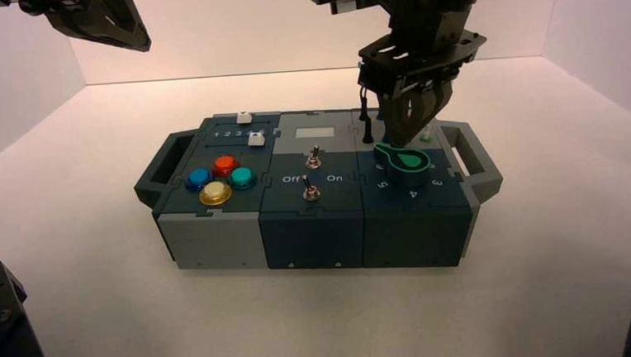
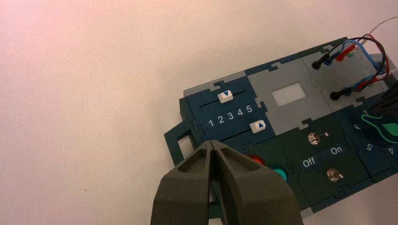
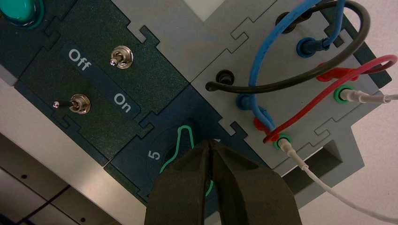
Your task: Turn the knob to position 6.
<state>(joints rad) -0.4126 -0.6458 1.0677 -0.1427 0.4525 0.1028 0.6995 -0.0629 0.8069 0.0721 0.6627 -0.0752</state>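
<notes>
switch panel (image 3: 98, 89): "Off", "On" | slider panel (image 2: 230, 115): "1 2 3 4 5" | knob ring (image 3: 152, 155): "5"

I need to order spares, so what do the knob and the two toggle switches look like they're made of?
The knob: apparently matte dark plastic with a glossy green pointer top, judging by its sheen.
The toggle switches: probably bare metal, since levers and collars glint silvery.
The right gripper is down against the knob, jaws together.
</notes>
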